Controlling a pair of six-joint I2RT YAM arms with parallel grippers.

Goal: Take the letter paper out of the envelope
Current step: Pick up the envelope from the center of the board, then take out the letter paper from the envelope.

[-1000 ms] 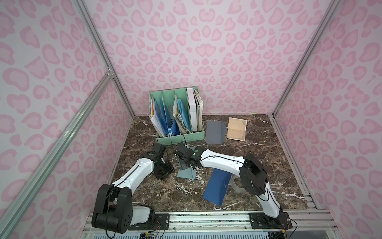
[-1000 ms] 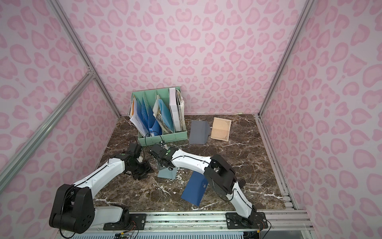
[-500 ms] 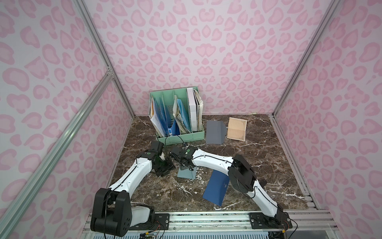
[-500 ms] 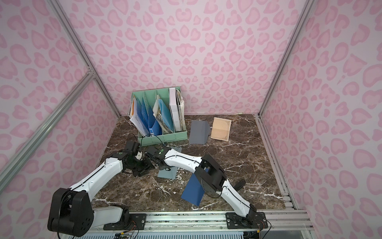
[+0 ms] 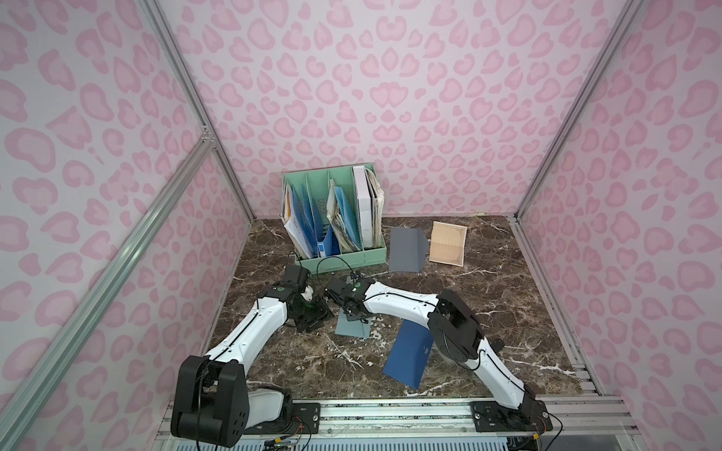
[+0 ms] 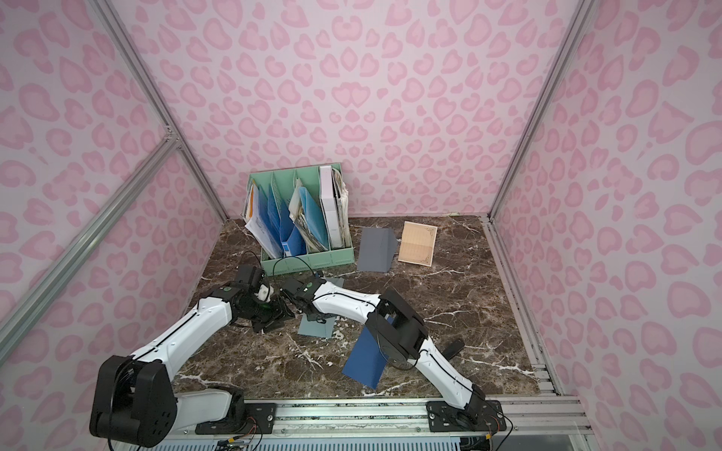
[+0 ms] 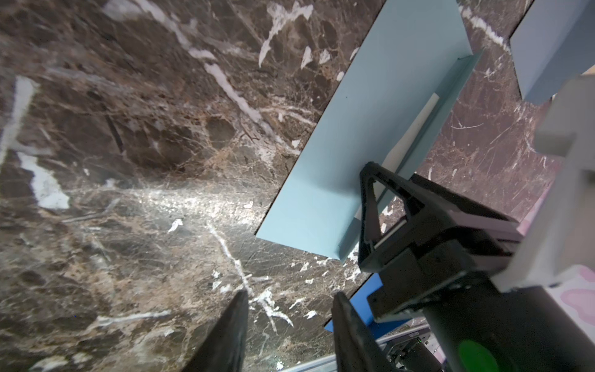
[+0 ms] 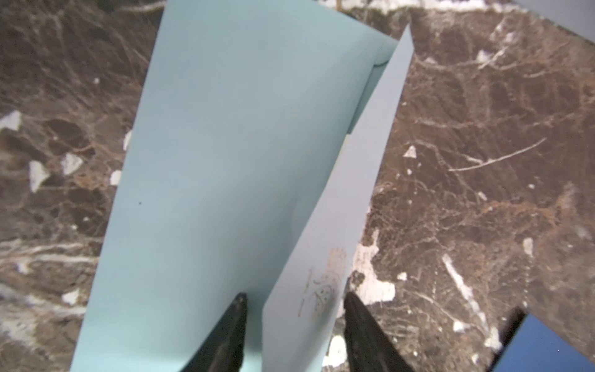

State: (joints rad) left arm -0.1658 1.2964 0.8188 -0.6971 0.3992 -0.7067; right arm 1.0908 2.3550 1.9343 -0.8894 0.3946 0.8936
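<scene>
A pale blue envelope (image 5: 353, 327) (image 6: 317, 327) lies flat on the marble, mid-table. Its flap (image 8: 309, 257) is lifted and stands up between the fingers of my right gripper (image 8: 294, 309) (image 5: 352, 312). The jaws are narrowed to either side of the flap, with a gap still showing on one side. Under the flap, a white edge of the letter paper (image 7: 415, 128) peeks from the envelope's mouth. My left gripper (image 7: 289, 306) (image 5: 315, 315) hovers just left of the envelope, open over bare marble with nothing between its fingers.
A dark blue envelope (image 5: 408, 355) lies under the right arm's elbow. A grey envelope (image 5: 406, 250) and a beige lined sheet (image 5: 447, 244) lie at the back. A green file organizer (image 5: 336, 257) full of folders stands at the back left. Pink patterned walls close in the sides.
The right arm's elbow has swung left and its jaws have narrowed around the raised flap. The left gripper has barely moved and the envelope stays in place.
</scene>
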